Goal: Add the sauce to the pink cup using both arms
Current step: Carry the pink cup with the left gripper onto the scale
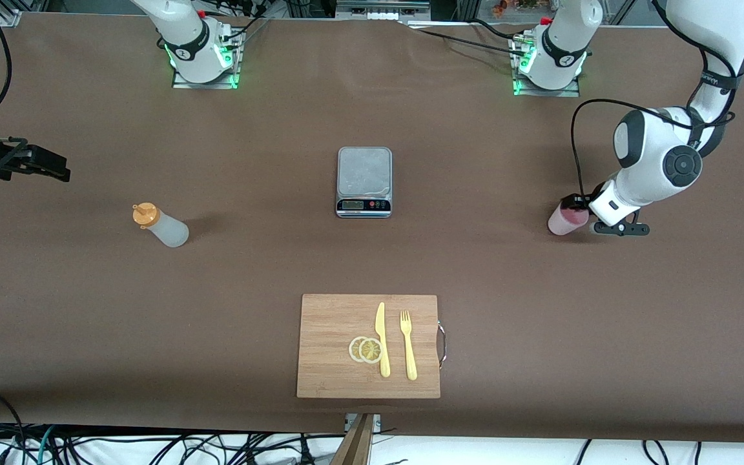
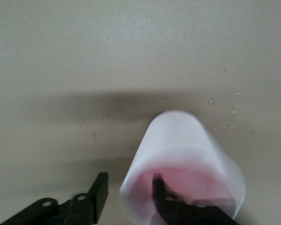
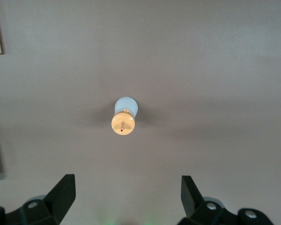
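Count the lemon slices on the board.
2. Both lemon slices lie overlapping on the cutting board, beside the yellow knife. More could be hidden under them, though none shows.

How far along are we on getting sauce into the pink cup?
Early. Nothing is poured yet.

In hand: the left gripper has one finger inside the pink cup and one outside, straddling its rim at the left arm's end of the table.

Left: the right gripper hangs open above the sauce, which stands untouched; it still needs grasping, bringing to the cup and squeezing.
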### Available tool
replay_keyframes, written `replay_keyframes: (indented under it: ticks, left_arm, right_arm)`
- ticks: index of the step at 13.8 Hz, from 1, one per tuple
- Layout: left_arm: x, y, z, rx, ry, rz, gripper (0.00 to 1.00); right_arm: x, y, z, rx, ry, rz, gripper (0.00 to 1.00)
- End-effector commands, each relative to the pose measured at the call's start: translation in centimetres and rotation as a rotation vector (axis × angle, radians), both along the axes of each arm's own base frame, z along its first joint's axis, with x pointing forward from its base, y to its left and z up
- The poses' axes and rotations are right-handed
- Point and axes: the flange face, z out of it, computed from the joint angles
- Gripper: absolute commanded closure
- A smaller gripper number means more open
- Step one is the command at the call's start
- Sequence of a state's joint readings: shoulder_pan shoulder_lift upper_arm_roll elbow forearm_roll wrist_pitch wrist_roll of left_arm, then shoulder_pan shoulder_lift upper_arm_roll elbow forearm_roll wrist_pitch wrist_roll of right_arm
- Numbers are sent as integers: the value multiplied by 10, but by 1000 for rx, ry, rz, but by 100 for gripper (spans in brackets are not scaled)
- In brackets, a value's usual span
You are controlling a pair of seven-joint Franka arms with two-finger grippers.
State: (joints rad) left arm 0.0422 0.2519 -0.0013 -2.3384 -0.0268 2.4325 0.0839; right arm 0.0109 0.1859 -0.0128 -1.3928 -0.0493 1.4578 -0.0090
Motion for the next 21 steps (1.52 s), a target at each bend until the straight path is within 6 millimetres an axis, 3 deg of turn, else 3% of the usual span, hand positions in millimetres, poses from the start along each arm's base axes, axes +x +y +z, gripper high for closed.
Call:
replay_keyframes:
  ticks: [1, 7, 8, 9, 10, 13, 16, 19, 21]
  left_arm:
    - [3, 0, 1, 11, -13, 5, 36]
    - [4, -3, -1, 13, -13, -5, 36]
    - [4, -3, -5, 14, -14, -6, 52]
    - [4, -3, -8, 14, -19, -6, 79]
    - [5, -4, -7, 15, -21, -9, 100]
    - [5, -6, -2, 15, -24, -11, 100]
    - [14, -14, 22, 14, -67, -32, 100]
    - [18, -52, 60, -4, -78, -95, 100]
    - [23, -109, 90, -62, -71, -125, 100]
  right_arm:
    - [-3, -2, 8, -7, -11, -3, 0]
    - [-3, -2, 8, -7, -11, -3, 0]
    - [-3, -2, 8, -7, -11, -3, 0]
    - [-3, -2, 8, -7, -11, -3, 0]
    - [-3, -2, 8, -7, -11, -3, 0]
    - [-3, -2, 8, -7, -11, -3, 0]
    - [-3, -2, 8, -7, -11, -3, 0]
    - [-3, -2, 8, -7, -11, -3, 0]
    - [-2, -2, 7, -7, -9, -3, 0]
